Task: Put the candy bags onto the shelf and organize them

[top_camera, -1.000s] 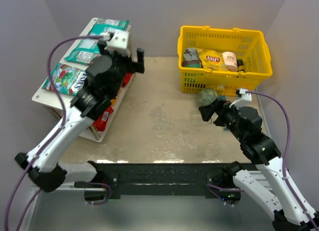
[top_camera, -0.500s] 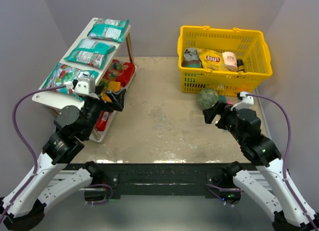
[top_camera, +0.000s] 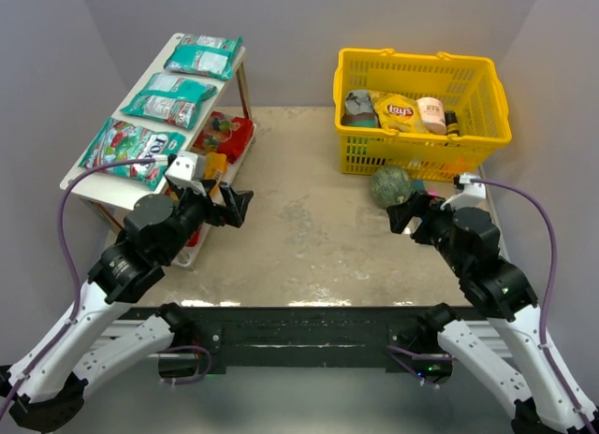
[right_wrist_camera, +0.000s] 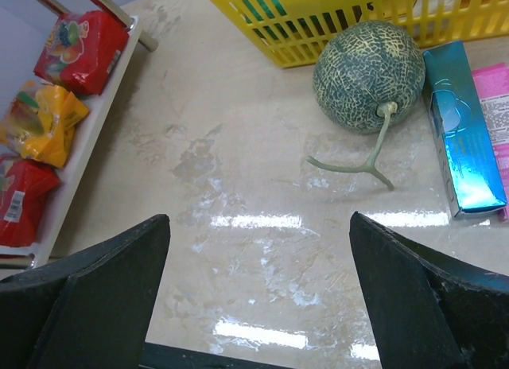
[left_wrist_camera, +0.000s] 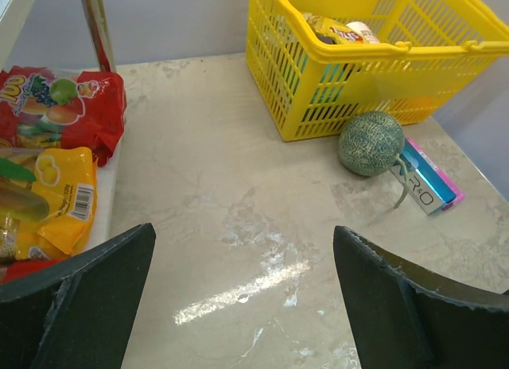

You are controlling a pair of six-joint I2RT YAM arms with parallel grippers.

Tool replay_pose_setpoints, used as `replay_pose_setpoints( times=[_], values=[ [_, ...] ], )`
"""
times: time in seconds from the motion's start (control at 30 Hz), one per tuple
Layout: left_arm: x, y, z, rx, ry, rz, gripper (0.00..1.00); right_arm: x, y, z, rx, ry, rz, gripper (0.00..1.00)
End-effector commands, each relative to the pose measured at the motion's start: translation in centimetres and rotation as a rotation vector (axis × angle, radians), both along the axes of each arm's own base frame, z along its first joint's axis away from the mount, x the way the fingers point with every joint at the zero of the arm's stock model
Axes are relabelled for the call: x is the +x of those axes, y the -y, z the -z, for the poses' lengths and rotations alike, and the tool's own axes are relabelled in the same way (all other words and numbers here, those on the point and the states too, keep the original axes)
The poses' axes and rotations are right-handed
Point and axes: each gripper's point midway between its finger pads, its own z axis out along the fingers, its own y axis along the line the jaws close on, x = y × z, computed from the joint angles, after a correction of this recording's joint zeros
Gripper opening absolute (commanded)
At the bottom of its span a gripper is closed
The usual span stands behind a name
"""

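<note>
On the long white two-tier shelf [top_camera: 71,182] lie the flat glossy teal, red and yellow candy bags [top_camera: 173,97], while the left gripper [top_camera: 234,207] and right gripper [top_camera: 401,213] hang spread and empty; a careless left swing could likely knock lower-tier bags off.

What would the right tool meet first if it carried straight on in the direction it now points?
Most likely the bare tabletop: in its wrist view the open right tool aims down at that surface, with the melon and the shelf well off to either side. Depth is hard to judge.
</note>
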Motion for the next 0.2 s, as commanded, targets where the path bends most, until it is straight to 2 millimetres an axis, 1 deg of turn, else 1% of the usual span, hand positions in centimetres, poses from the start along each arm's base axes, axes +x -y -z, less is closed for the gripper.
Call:
replay_pose_setpoints(
  times=[0.0, 0.17],
  values=[
    [-0.48, 0.30, -1.50, -0.063, 0.027, 0.022, 0.99, -0.38, 0.49, -2.00, -0.001, 0.050, 0.005, 0.99],
    [-0.56, 0.26, -2.17, -0.069, 0.044, 0.024, 1.00, -0.39, 0.45, -1.93, -0.004, 0.047, 0.001, 0.99]
  ],
)
